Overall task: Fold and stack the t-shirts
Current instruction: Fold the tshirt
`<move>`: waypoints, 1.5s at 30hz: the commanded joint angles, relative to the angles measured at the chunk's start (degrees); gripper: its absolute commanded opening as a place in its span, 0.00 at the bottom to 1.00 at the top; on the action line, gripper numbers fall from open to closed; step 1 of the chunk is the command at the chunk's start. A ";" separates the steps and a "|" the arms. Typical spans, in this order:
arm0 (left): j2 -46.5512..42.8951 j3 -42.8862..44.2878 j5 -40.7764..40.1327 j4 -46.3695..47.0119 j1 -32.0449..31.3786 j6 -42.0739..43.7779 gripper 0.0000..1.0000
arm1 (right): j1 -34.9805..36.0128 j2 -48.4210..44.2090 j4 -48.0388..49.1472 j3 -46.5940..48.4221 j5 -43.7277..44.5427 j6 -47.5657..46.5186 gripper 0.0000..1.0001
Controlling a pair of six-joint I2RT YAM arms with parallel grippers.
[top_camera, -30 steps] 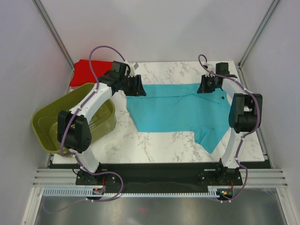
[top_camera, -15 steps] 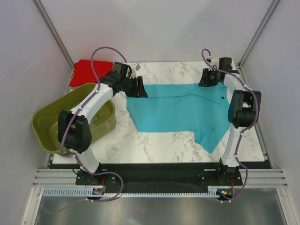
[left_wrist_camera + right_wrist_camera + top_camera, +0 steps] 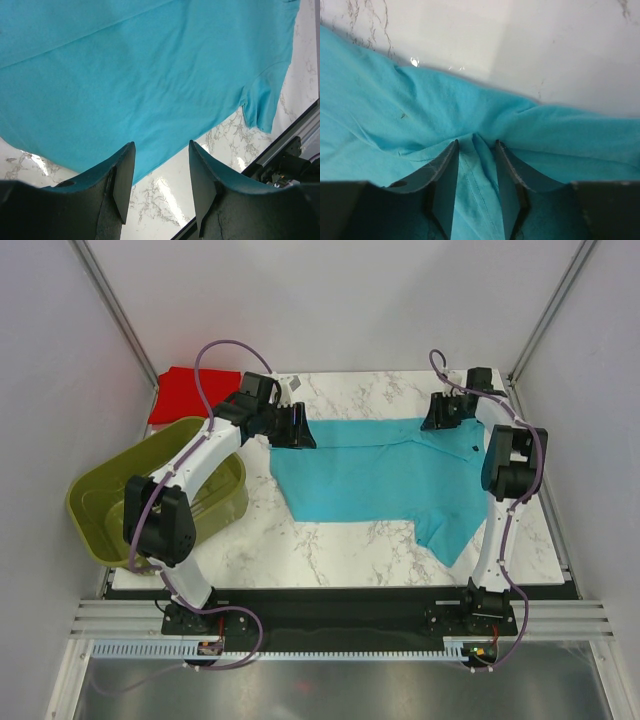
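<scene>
Top view, left gripper (image 3: 297,430): fingers spread, holding nothing, over the far left corner of the turquoise t-shirt (image 3: 370,475).
Top view, right gripper (image 3: 437,418): at the shirt's far edge, near the collar.
Top view, red t-shirt (image 3: 172,395): well left of the left gripper, behind the basket (image 3: 100,510) (olive).
Left wrist view: turquoise cloth lies flat just ahead of the parted fingers.
Right wrist view: fingers parted, with a cloth ridge between them.

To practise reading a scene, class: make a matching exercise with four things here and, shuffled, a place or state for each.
Things:
1 turquoise shirt
2 red shirt
3 basket
4 left gripper

Places or states:
A folded, far left corner
B open, holding nothing
C spread out flat, centre
D overhanging the table on the left

Pairs: 1-C, 2-A, 3-D, 4-B
</scene>
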 commanded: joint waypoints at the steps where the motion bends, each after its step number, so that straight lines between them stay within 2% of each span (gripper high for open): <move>1: -1.07 0.96 1.49 0.62 -0.08 -0.67 0.54 | 0.13 1.32 -1.25 1.80 -2.97 -2.77 0.42; 5: -0.81 0.88 1.58 0.63 -0.08 -0.76 0.54 | 0.04 0.71 -1.16 1.09 -2.54 -2.95 0.25; 10: -0.72 1.14 1.49 0.63 -0.08 -0.85 0.54 | 0.13 -1.75 -0.55 0.48 -1.75 -1.28 0.09; 14: -0.54 1.05 1.75 0.63 -0.17 -1.11 0.54 | 0.48 -4.73 0.42 -0.31 0.27 0.83 0.06; 16: -0.63 0.88 1.93 0.63 -0.17 -1.02 0.54 | 0.92 -6.67 1.47 -1.36 1.59 2.23 0.10; 18: -0.98 0.70 2.36 0.63 -0.08 -1.02 0.53 | 1.27 -7.55 2.53 -2.95 2.29 2.94 0.09; 28: -2.21 0.44 3.07 0.63 -0.17 -1.20 0.53 | 5.04 -14.23 2.62 -11.12 12.05 6.28 0.00; 36: -2.13 0.18 3.33 0.63 -0.17 -1.20 0.53 | 9.27 -24.07 1.48 -22.89 22.77 9.97 0.01; 42: -0.54 0.18 3.07 0.63 -0.34 -1.28 0.53 | 12.08 -32.86 -2.21 -34.23 29.19 12.16 0.14; 44: -0.10 0.26 2.19 0.54 -0.52 -1.20 0.53 | 12.08 -35.67 -2.13 -36.70 31.73 13.57 0.27; 45: 0.25 0.18 1.93 0.62 -0.60 -1.20 0.53 | 12.08 -36.29 -2.13 -36.96 33.66 14.19 0.38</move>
